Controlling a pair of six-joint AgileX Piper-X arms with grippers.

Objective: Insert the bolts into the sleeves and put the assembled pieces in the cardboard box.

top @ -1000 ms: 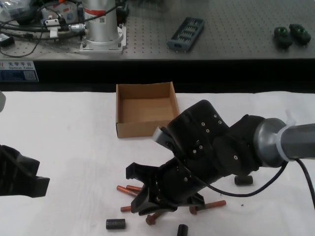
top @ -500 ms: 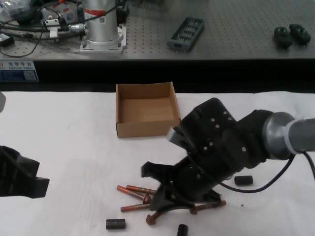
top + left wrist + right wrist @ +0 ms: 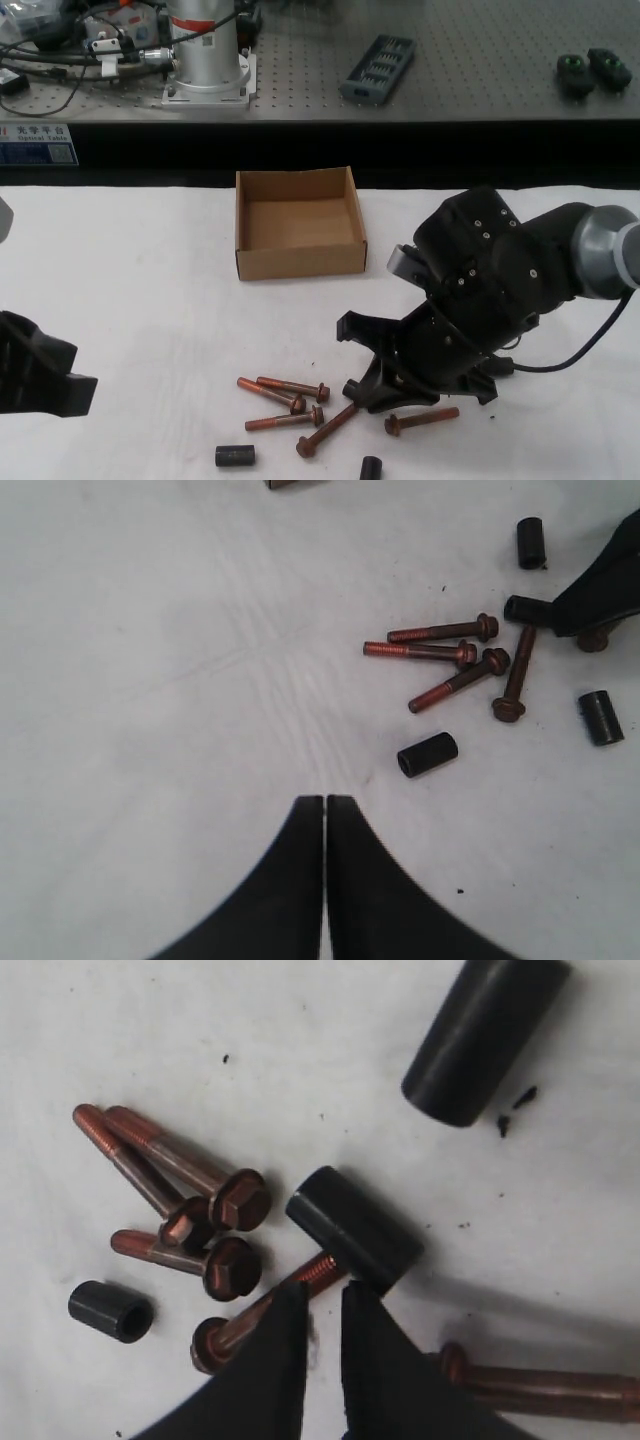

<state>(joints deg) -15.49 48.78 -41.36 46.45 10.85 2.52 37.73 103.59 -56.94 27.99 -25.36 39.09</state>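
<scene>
Several copper bolts point(image 3: 290, 386) point(image 3: 440, 632) point(image 3: 175, 1165) lie together on the white cloth near its front edge. Black sleeves lie around them: one point(image 3: 234, 456) point(image 3: 427, 754) at the front left, one point(image 3: 371, 467) point(image 3: 600, 717) at the front. A third sleeve point(image 3: 351, 386) point(image 3: 355, 1228) lies just past the tips of my right gripper point(image 3: 360, 390) point(image 3: 323, 1290). Its fingers stand a narrow gap apart over bare cloth, beside a bolt point(image 3: 250, 1320). My left gripper point(image 3: 325, 802) is shut and empty, well to the left of the bolts. The cardboard box point(image 3: 298, 262) stands open behind them.
Another bolt point(image 3: 421, 420) point(image 3: 540, 1385) lies by the right arm, and one more sleeve point(image 3: 531, 543) lies farther off. The left arm's body point(image 3: 35, 375) sits at the left edge. A raised dark bench with equipment point(image 3: 205, 60) runs along the back.
The right arm has swung to the right off the bolt pile, uncovering the bolts and a sleeve at its fingertips. The left arm has stayed where it was.
</scene>
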